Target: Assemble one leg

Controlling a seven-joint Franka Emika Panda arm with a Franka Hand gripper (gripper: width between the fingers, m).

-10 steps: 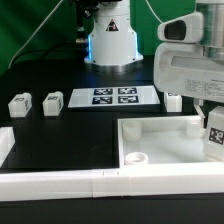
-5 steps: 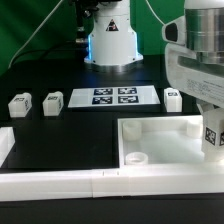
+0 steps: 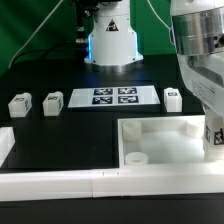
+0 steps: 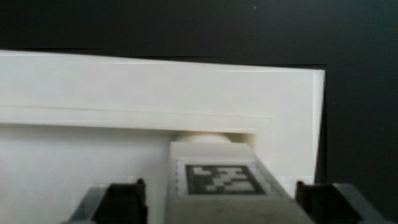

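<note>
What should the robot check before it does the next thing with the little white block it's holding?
1. Leg gripped by the tool: ok, it sits between the two fingers.
2. Leg above the panel: ok, the wrist view shows the white panel right behind it.
3. Leg lined up with a corner socket: cannot tell; two of the sockets in clear view are at the exterior view's left of the panel, far from the leg.
4. Leg clear of the panel's wall: cannot tell.
5. Spare legs out of the way: ok, all three sit beyond the panel.
</note>
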